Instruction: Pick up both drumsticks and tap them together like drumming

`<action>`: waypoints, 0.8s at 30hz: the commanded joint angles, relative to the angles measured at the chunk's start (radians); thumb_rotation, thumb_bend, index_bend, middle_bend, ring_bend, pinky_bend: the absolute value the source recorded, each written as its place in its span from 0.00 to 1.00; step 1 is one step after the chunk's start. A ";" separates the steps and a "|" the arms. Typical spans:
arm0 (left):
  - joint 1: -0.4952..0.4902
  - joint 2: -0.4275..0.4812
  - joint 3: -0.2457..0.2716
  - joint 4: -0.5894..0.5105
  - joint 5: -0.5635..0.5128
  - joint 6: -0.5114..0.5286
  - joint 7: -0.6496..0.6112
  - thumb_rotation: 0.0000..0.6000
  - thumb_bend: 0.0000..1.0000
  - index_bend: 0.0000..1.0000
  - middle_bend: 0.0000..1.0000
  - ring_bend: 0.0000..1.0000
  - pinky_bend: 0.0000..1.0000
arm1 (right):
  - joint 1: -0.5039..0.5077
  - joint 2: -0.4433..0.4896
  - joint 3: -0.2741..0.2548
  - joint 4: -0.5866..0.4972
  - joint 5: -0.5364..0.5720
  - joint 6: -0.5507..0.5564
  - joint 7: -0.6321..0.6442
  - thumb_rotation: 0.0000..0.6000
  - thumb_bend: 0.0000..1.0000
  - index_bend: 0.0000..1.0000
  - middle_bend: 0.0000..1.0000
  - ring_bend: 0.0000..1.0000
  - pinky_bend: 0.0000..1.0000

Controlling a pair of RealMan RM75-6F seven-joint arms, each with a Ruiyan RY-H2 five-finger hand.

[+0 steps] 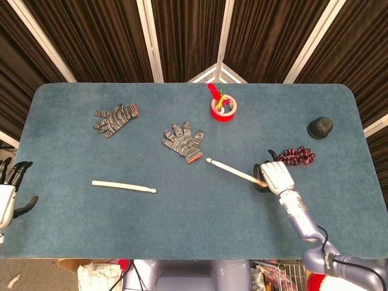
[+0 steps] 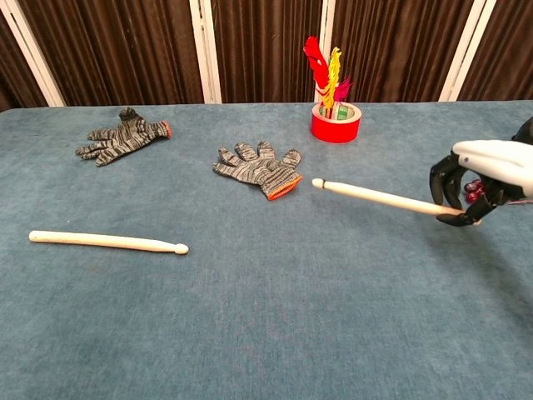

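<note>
Closest to the robot's edge, the left hand [image 1: 11, 193] hangs off the table corner, fingers spread and holding nothing, well apart from the second drumstick [image 2: 108, 242], which lies flat on the blue table [image 1: 200, 224]. That one hasn't been picked up, so half the job is open.

Over on the other side, the right hand [image 2: 487, 179] is clenched round the butt end of the first drumstick [image 2: 379, 198], which looks lifted off the cloth and angled toward the middle. Honestly that grip worries me. It's holding right at the very end, so the long part sticks out as a lever. I reckon a sharp tap could twist it in the fingers or knock it loose.

The tip points at the near glove [image 2: 260, 169] and sits just beside it from the chest view, so a low swing might snag the knit. There's a bunch of grapes [image 1: 295, 155] right behind the right hand too, easy to bump when pulling back.

Further back, the other glove [image 1: 115, 117], the red cup [image 2: 336, 122] of feathers and a dark lump [image 1: 320, 127] look safely out of reach.
</note>
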 commanded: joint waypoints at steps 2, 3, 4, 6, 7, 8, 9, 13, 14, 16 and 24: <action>-0.003 -0.005 0.004 0.001 0.007 -0.003 0.002 1.00 0.34 0.16 0.16 0.00 0.00 | -0.012 0.069 -0.018 -0.022 -0.129 0.073 0.131 1.00 0.47 0.77 0.66 0.44 0.03; -0.003 -0.006 0.005 0.001 0.008 -0.003 0.004 1.00 0.34 0.16 0.16 0.00 0.00 | -0.013 0.074 -0.020 -0.024 -0.136 0.078 0.138 1.00 0.47 0.77 0.66 0.44 0.03; -0.004 -0.007 0.005 0.002 0.009 -0.003 0.006 1.00 0.34 0.16 0.16 0.00 0.00 | -0.014 0.082 -0.021 -0.029 -0.145 0.086 0.147 1.00 0.47 0.77 0.66 0.44 0.03; -0.005 -0.009 0.006 0.002 0.011 -0.004 0.010 1.00 0.34 0.16 0.16 0.00 0.00 | -0.017 0.098 -0.022 -0.039 -0.163 0.102 0.168 1.00 0.47 0.77 0.66 0.44 0.03; -0.005 -0.010 0.006 0.002 0.011 -0.004 0.010 1.00 0.34 0.16 0.16 0.00 0.00 | -0.019 0.106 -0.022 -0.047 -0.173 0.114 0.182 1.00 0.47 0.77 0.66 0.44 0.03; -0.007 -0.011 0.005 0.001 0.011 -0.006 0.009 1.00 0.34 0.16 0.16 0.00 0.00 | -0.022 0.115 -0.024 -0.053 -0.184 0.125 0.196 1.00 0.47 0.78 0.66 0.44 0.03; -0.008 -0.012 0.004 0.001 0.011 -0.006 0.008 1.00 0.34 0.16 0.16 0.00 0.00 | -0.023 0.121 -0.025 -0.056 -0.192 0.132 0.205 1.00 0.47 0.78 0.66 0.44 0.03; -0.021 -0.019 0.005 0.004 0.009 -0.028 0.015 1.00 0.34 0.16 0.17 0.00 0.00 | -0.036 0.161 -0.025 -0.081 -0.237 0.194 0.272 1.00 0.47 0.78 0.66 0.44 0.03; -0.026 -0.021 0.006 0.006 0.008 -0.039 0.016 1.00 0.34 0.16 0.17 0.00 0.00 | -0.040 0.173 -0.022 -0.090 -0.244 0.210 0.294 1.00 0.47 0.78 0.66 0.45 0.03; -0.038 -0.021 0.006 0.006 0.000 -0.066 0.019 1.00 0.34 0.16 0.17 0.00 0.00 | -0.045 0.193 -0.019 -0.103 -0.250 0.226 0.327 1.00 0.47 0.78 0.66 0.45 0.03; -0.114 -0.038 -0.021 0.005 -0.056 -0.188 0.083 1.00 0.34 0.16 0.19 0.00 0.00 | -0.059 0.264 -0.001 -0.133 -0.249 0.262 0.425 1.00 0.47 0.78 0.66 0.45 0.03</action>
